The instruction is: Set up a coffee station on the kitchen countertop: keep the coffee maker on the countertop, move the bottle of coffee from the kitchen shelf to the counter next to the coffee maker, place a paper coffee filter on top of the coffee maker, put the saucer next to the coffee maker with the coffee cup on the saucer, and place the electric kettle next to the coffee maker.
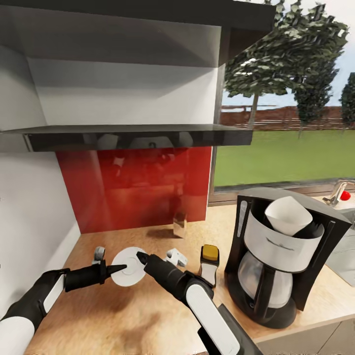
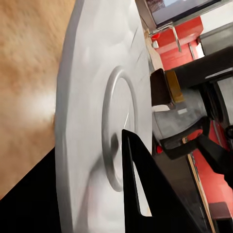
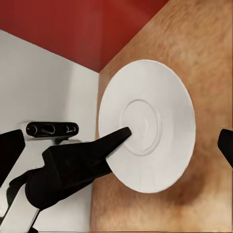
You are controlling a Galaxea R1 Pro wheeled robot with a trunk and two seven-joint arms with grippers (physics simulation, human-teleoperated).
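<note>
I am holding the small flat round white saucer (image 1: 129,266) by its rim in my left gripper (image 1: 117,269), one black finger lying over its top face, so I can set it down beside the tall black and silver coffee maker (image 1: 283,256). My right gripper (image 1: 141,257) is hovering at the saucer's right edge; I cannot tell how wide it is. The saucer is lying over the light beige wood-look countertop (image 1: 123,315), near the corner where the glossy red backsplash (image 1: 133,190) is meeting the white wall.

Saucer (image 1: 127,266) lies left of bottle of coffee (image 1: 209,264) and coffee maker (image 1: 283,261).
</note>
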